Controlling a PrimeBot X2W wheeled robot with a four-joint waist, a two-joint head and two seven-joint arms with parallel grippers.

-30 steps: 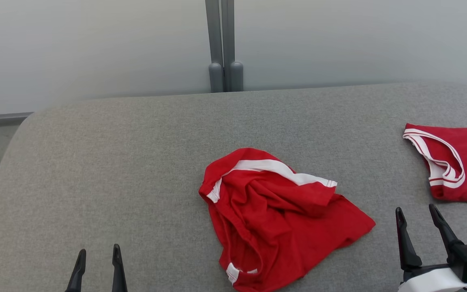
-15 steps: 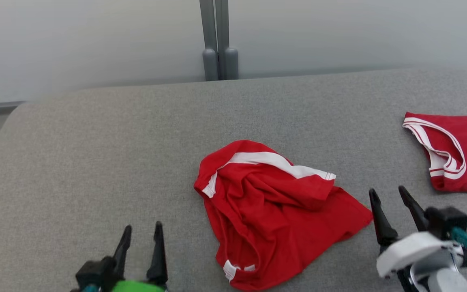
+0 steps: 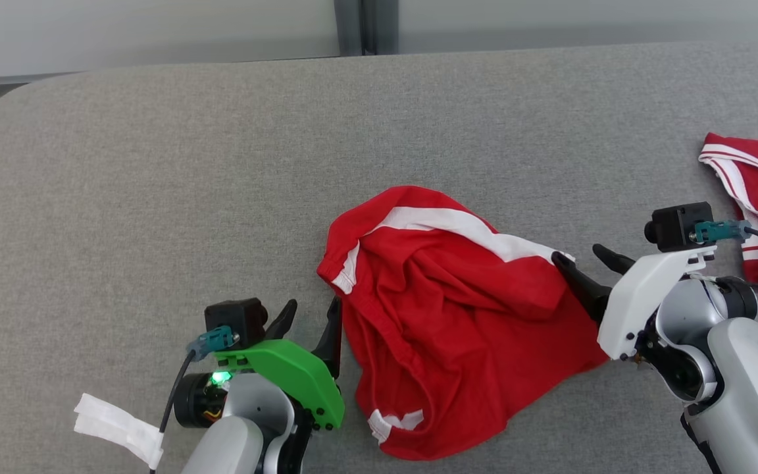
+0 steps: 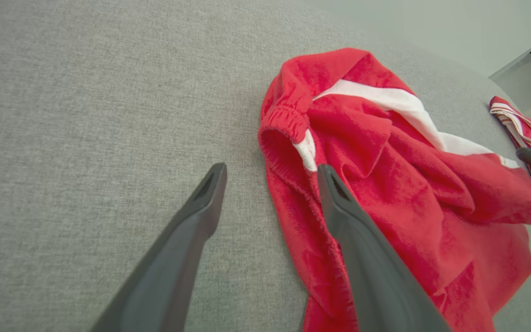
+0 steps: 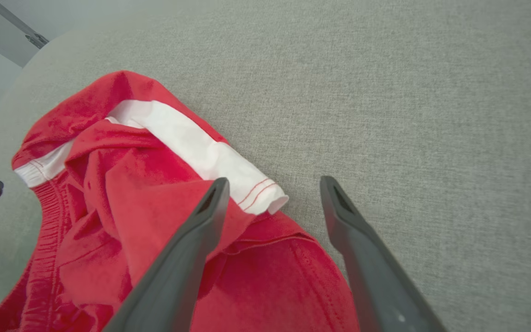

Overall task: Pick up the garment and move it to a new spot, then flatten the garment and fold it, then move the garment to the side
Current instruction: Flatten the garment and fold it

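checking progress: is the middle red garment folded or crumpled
Crumpled: the red garment lies bunched on the grey surface, creased, its white stripe bent across the top.

Lab-like: grey fabric table [image 3: 155, 164], pale partition wall [image 3: 155, 26].

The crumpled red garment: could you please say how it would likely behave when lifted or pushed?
Probably floppy: the red garment lies in soft folds, so should sag. Likely light, being thin cloth. Pushed across the grey surface, it may bunch rather than slide.
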